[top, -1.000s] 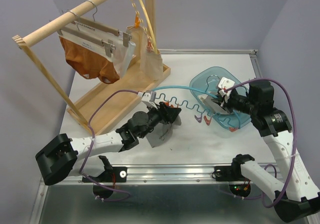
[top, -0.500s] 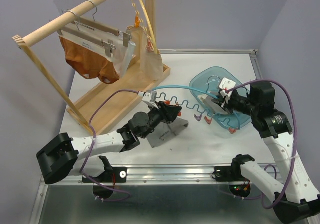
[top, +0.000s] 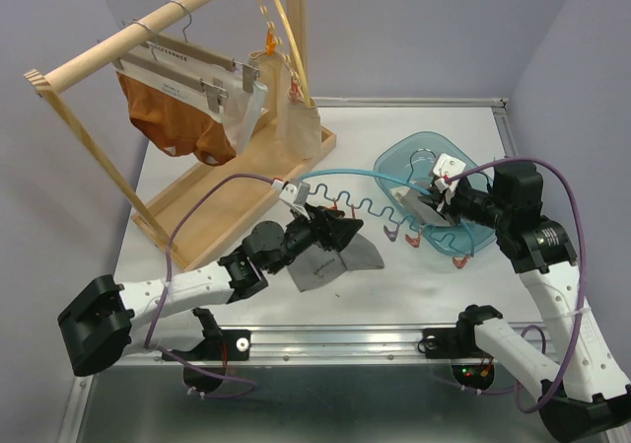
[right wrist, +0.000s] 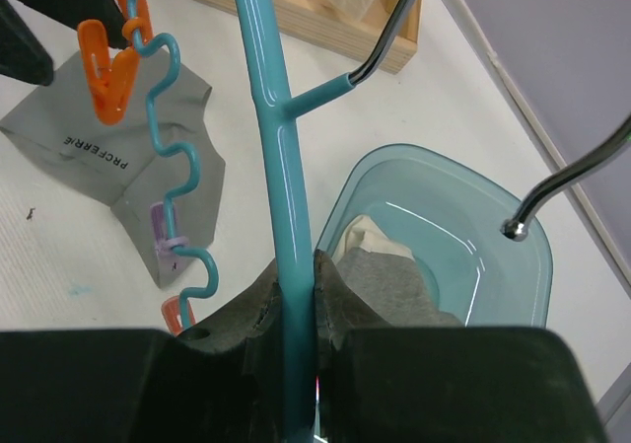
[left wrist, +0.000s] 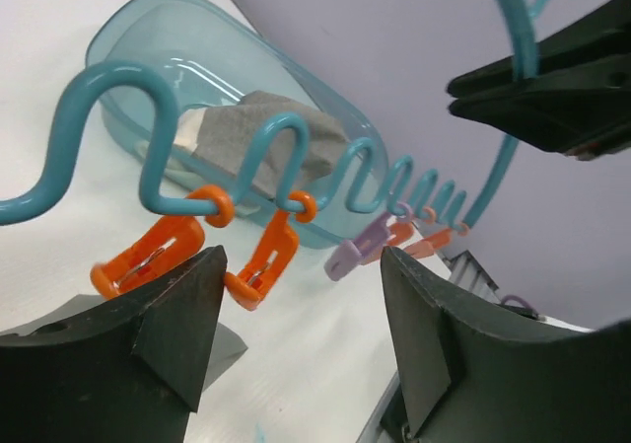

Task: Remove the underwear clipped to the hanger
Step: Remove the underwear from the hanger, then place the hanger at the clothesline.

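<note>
Clamping teal clip hanger [right wrist: 276, 167] in right claw [right wrist: 293, 295], holding left claw [left wrist: 301, 265] spread open over unclipped grey briefs [top: 360, 256] lying mid-frame on the table [top: 463, 295]; rust-orange pair [top: 173, 117] hanging on the rack, upper left.

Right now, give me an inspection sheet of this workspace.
Surface: white table.
Job's things: grey brief lying on the table; hanger above it, visible clips empty; orange brief and cream brief hanging on the rack; more briefs in the bin.
Clutter: nothing seen.
Grippers: left gripper open by the grey brief; right gripper shut on the hanger.
Cables: purple cable looping along each arm.
Surroundings: plain walls.
</note>
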